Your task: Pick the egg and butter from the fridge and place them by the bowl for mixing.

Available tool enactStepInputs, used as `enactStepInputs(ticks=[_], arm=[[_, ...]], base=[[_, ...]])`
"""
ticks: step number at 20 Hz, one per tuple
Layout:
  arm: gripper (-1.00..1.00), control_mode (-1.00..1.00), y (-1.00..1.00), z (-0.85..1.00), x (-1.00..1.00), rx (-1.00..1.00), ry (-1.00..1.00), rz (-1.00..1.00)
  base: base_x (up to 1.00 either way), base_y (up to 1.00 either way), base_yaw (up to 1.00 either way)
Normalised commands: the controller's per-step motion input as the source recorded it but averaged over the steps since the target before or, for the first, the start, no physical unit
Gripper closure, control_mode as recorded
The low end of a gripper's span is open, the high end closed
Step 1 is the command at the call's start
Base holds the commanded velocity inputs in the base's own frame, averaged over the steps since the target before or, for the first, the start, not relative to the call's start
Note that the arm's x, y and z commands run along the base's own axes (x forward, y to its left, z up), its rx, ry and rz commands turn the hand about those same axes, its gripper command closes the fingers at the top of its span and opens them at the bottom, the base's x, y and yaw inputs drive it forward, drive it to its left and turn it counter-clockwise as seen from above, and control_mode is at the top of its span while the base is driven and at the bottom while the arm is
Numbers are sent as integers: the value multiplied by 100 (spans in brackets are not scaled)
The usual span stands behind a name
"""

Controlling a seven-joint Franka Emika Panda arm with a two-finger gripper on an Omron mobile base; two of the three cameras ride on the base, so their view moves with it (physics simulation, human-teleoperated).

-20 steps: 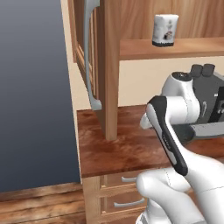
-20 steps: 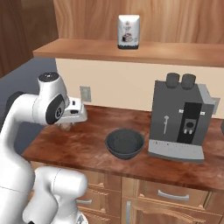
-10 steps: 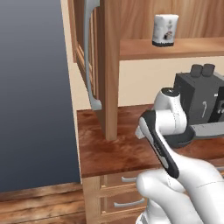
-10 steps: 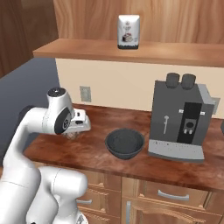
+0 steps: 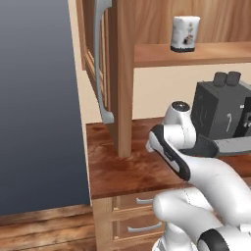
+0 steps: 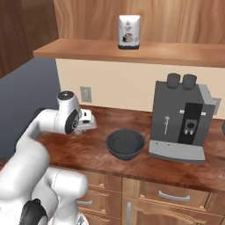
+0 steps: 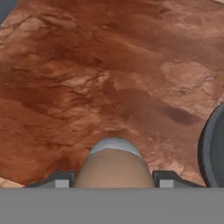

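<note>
In the hand view, the end effector (image 7: pixel 113 181) pinches the egg (image 7: pixel 113 168) between its two fingers, low above the brown wooden surface (image 7: pixel 87 87). The dark bowl (image 6: pixel 125 143) stands just beside it on the right. Further back is the grey coffee machine (image 6: pixel 182 118).

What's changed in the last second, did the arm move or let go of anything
The arm has folded lower, bringing the gripper down toward the counter just left of the bowl. The egg sits between the jaws, not released. The bowl, the coffee machine and the shelf canister stayed where they were.
</note>
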Motion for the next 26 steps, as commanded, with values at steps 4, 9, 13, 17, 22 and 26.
enactStepInputs(ticks=[4, 9, 13, 17, 22, 26], arm=[[100, -100, -17, -45, 73, 0, 0, 2], [100, -100, -13, -48, 74, 0, 3, 1], [100, -100, 0, -32, 68, 0, 3, 2], [100, -100, 0, -10, 28, 0, 1, 2], [100, -100, -7, -23, 8, 0, 0, 0], [100, -100, -12, -35, 26, 0, 0, 0]], base=[[0, 0, 0], [0, 0, 0], [0, 0, 0], [0, 0, 0], [0, 0, 0], [0, 0, 0]])
